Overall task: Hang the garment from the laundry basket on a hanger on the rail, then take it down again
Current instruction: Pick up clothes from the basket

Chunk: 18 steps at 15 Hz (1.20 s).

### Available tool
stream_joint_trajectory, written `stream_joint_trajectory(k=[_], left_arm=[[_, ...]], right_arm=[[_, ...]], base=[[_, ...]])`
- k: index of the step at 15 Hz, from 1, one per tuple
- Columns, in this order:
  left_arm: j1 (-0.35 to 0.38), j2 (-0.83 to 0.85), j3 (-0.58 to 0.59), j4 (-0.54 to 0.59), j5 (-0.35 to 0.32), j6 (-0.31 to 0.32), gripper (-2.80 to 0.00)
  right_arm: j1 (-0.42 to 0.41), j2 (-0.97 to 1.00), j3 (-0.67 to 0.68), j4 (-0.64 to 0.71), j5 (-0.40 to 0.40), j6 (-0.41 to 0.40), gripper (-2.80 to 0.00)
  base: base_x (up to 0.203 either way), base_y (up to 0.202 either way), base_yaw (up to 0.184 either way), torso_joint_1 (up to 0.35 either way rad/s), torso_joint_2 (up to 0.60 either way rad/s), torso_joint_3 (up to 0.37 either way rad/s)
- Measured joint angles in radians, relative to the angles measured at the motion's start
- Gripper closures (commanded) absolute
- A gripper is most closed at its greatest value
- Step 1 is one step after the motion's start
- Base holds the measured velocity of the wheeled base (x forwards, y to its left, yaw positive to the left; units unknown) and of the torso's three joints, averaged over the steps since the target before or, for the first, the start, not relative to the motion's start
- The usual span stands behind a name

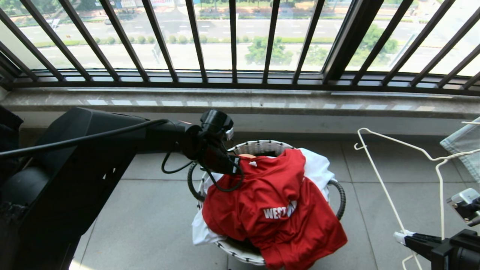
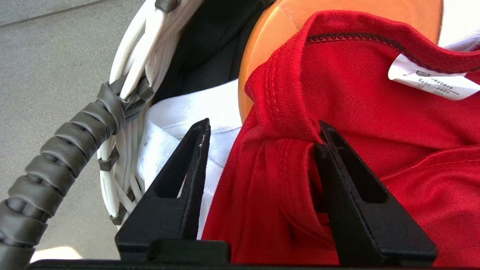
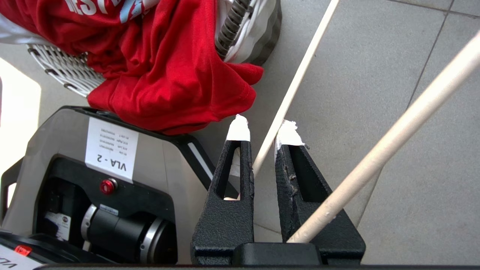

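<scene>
Early stage; my left gripper [image 2: 262, 131], half-open, straddles the red shirt's [image 1: 262, 202] collar, still in the basket [image 1: 258, 145]; right gripper [image 3: 262, 131] clamps the hanger [image 1: 382, 183]; hanging remains.

Bright daylight floods in past the railing [image 1: 232, 41], glaring on the floor [image 1: 157, 221]; bars bow at the edges.

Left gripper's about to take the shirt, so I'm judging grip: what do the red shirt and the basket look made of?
Red shirt: soft matte knit, probably cotton or a blend; fine ribbing at the collar, loose folds. Basket: smooth white cord, likely plastic, woven; its handle is wrapped in grey cord of similar look.
</scene>
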Motion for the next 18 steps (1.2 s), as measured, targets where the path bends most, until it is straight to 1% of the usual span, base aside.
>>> stream_joint_trajectory(k=[4, 6, 10, 11, 13, 17, 18], left_arm=[[0.0, -0.015, 0.005, 0.001, 0.004, -0.003, 0.0], [-0.006, -0.032, 0.01, 0.02, 0.003, -0.013, 0.0], [-0.032, -0.113, 0.015, 0.164, 0.002, -0.025, 0.0], [-0.044, -0.138, 0.016, 0.189, 0.002, -0.037, 0.0], [-0.066, -0.181, 0.016, 0.202, 0.008, -0.061, 0.0], [-0.108, -0.257, 0.063, 0.206, 0.058, -0.058, 0.0], [-0.117, -0.273, 0.082, 0.207, 0.061, -0.055, 0.0]], right_arm=[[0.0, 0.0, 0.0, 0.0, 0.0, 0.0, 0.0], [0.0, 0.001, 0.0, 0.0, 0.0, 0.0, 0.0], [0.0, 0.003, 0.0, 0.0, 0.0, 0.0, 0.0], [0.0, 0.004, 0.0, 0.0, 0.0, 0.0, 0.0], [0.0, 0.004, 0.0, 0.0, 0.0, 0.0, 0.0], [0.0, 0.004, 0.0, 0.0, 0.0, 0.0, 0.0], [0.0, 0.004, 0.0, 0.0, 0.0, 0.0, 0.0]], base=[[0.0, 0.0, 0.0, 0.0, 0.0, 0.0], [0.0, 0.0, 0.0, 0.0, 0.0, 0.0], [0.0, 0.0, 0.0, 0.0, 0.0, 0.0], [0.0, 0.0, 0.0, 0.0, 0.0, 0.0], [0.0, 0.0, 0.0, 0.0, 0.0, 0.0], [0.0, 0.0, 0.0, 0.0, 0.0, 0.0], [0.0, 0.0, 0.0, 0.0, 0.0, 0.0]])
